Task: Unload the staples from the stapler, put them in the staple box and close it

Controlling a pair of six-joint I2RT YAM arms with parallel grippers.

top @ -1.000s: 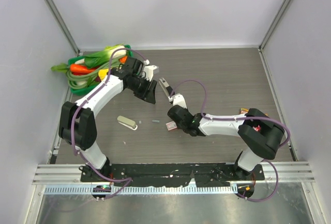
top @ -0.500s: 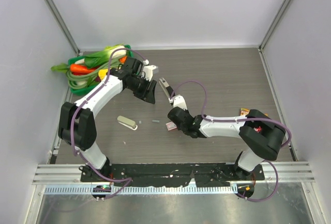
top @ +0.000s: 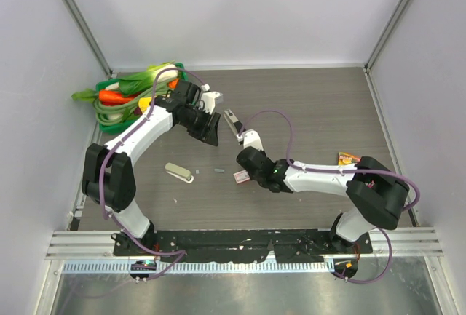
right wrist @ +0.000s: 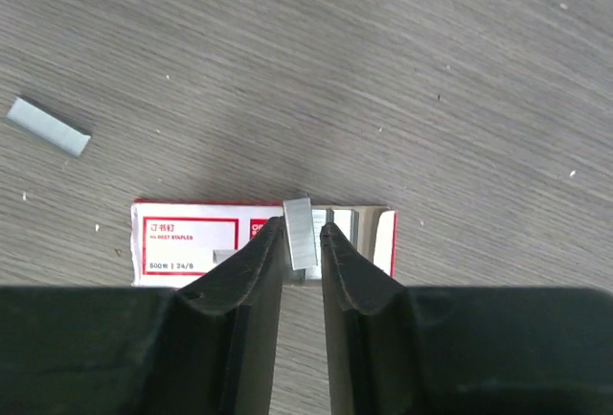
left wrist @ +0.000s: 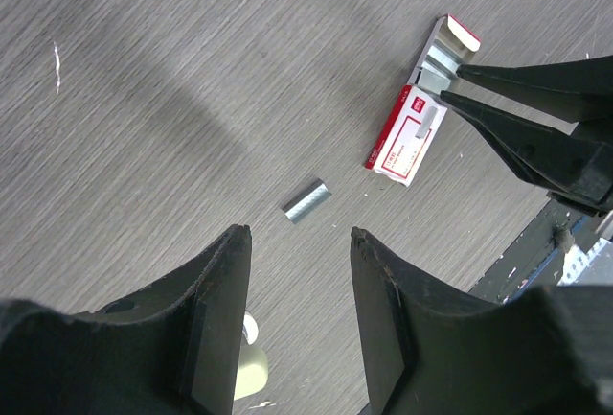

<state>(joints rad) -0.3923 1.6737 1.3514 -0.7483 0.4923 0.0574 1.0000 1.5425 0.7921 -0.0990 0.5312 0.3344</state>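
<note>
holding right fingers slightly open around staple strip at box | holding left fingers parted over loose staples | judging unloading nearly done

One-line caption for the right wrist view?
Right gripper stands slightly open around a staple strip on the staple box; another strip lies loose nearby.

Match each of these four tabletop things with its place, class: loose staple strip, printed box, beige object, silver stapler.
Things: 1 short loose grey metal staple strip; 2 small red-and-white printed cardboard box; 3 beige rounded stapler-like object; 4 slim silver-grey metal stapler.
Places: A leftmost of the four; B under the right gripper, whose jaws stand slightly open around a second staple strip; C farthest back; D bare table between 2 and 3.
Pairs: 1-D, 2-B, 3-A, 4-C.
</note>
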